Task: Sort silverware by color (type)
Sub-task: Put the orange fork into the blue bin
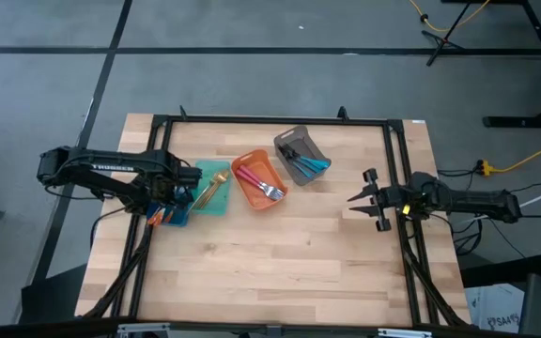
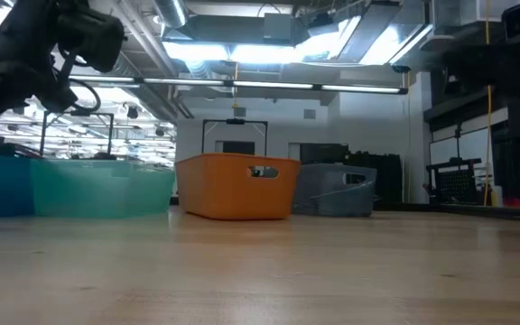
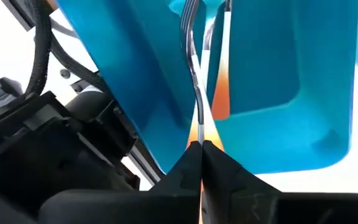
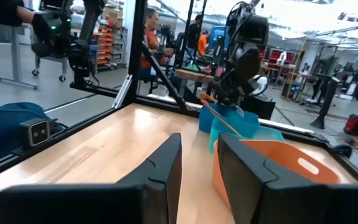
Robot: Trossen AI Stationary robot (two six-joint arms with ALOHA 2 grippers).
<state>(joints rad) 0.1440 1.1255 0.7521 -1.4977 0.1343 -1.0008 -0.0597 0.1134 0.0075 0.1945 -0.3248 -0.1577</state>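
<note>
My left gripper (image 3: 201, 149) hangs over a blue bin (image 1: 178, 217) at the table's left and is shut on an orange-handled fork (image 3: 196, 93). The fork's metal head reaches down into that bin. In the right wrist view the same fork (image 4: 221, 118) slants below the left arm. A gold utensil (image 1: 212, 187) lies in the teal bin (image 1: 216, 208). Pink-handled forks (image 1: 263, 184) lie in the orange bin (image 1: 245, 165), and blue-handled pieces (image 1: 310, 168) lie in the grey bin (image 1: 294, 139). My right gripper (image 1: 363, 198) waits open at the table's right, holding nothing. My left gripper pinches the fork's orange handle (image 3: 194, 134) between its two fingertips, close to where the metal neck begins. The fingers come steeply from above and lie along the fork. The tines (image 3: 188, 18) point down inside the blue bin; whether they touch its floor I cannot tell.
The blue, teal, orange and grey bins stand in a row from left to right across the table's far half. Bare wood (image 1: 280, 253) spreads over the near half. A black frame (image 1: 270, 120) rims the table. People stand in the room beyond (image 4: 151, 37).
</note>
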